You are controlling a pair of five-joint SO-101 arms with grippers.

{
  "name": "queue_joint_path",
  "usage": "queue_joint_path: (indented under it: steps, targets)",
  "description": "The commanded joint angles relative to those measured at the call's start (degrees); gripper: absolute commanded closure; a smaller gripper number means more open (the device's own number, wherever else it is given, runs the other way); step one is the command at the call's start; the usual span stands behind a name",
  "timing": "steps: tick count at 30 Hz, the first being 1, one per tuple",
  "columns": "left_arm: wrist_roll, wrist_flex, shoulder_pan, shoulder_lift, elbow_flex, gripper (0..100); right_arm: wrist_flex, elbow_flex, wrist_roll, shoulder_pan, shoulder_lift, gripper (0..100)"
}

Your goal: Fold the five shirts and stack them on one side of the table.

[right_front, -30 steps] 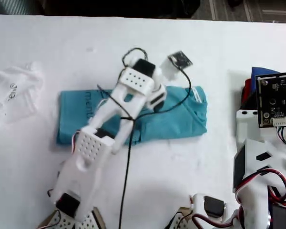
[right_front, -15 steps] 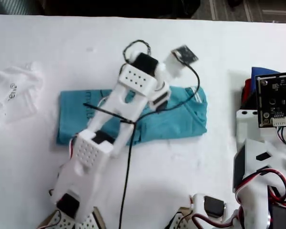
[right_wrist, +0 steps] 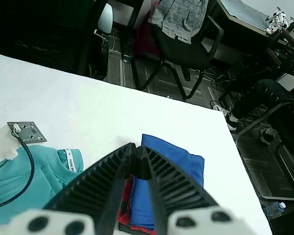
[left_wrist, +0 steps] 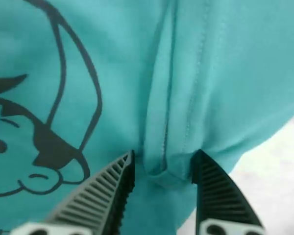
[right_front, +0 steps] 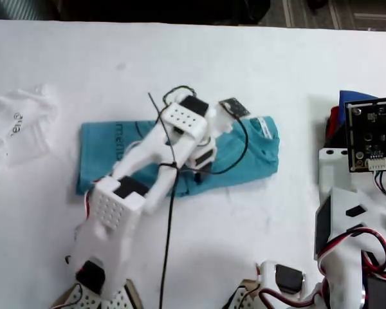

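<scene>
Straddling a fold of the teal shirt (right_front: 257, 154) mid-frame, left gripper (left_wrist: 164, 156) stands spread, clamping nothing; right gripper (right_wrist: 137, 149), closed and empty, hangs near the stack (right_front: 350, 102) at right; white shirt (right_front: 19, 122) at left seems unfolded.

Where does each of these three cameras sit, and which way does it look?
High view: fixed above, looking down on the white table; left arm over the teal shirt, right arm at the side.
Left wrist view: on the left arm, close above the shirt; left gripper straddles a fold.
Right wrist view: on the right arm, facing across the table into the room; right gripper in front.
Shared: the teal shirt, in all three.
</scene>
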Motion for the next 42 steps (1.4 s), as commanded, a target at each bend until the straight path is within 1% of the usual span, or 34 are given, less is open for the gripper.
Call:
queue_joint_path:
  steps: [1,3,6,9,11,17,19,23,27,29,32,36,42]
  targets:
    - [2.46,4.13,-0.13,-6.11,-3.08,80,-0.84,-0.09,2.02,0.31,0.22,98.1]
    - [4.48,7.47,0.04,-8.57,-6.15,81,-0.84,-0.09,3.43,0.31,0.22,98.1]
    - [6.15,11.08,-0.66,-12.09,-9.41,81,-0.84,-0.09,3.43,0.31,0.13,98.1]
    - [6.33,14.07,-3.47,-15.43,-10.20,81,-0.84,-0.18,3.78,0.31,0.13,98.1]
    - [6.42,14.51,-7.08,-18.42,-8.62,81,-0.84,-0.18,3.78,0.31,0.13,98.1]
    - [5.89,14.33,-20.53,-29.67,4.48,81,-0.84,-0.18,3.69,0.31,0.13,98.1]
    - [3.69,14.33,-25.19,-33.10,8.44,80,-0.84,-0.18,3.69,0.31,0.13,98.1]
    - [1.14,14.15,-34.77,-37.58,14.24,74,-0.75,-0.18,3.52,0.22,0.13,98.1]
    - [0.18,11.25,-43.03,-36.26,18.20,68,-0.75,-0.09,3.25,0.13,0.13,98.1]
    - [-1.23,8.00,-45.58,-34.07,20.22,69,-0.75,-0.09,3.25,0.13,0.13,98.1]
    - [-0.79,3.08,-47.96,-29.32,21.98,69,-0.75,-0.09,3.52,0.22,0.13,98.1]
    - [0.44,-1.49,-48.92,-22.73,21.98,69,-0.75,-0.09,3.60,0.31,0.13,98.1]
    - [0.53,-5.80,-47.25,-16.48,21.98,69,-0.75,-0.09,3.60,0.31,0.13,98.1]
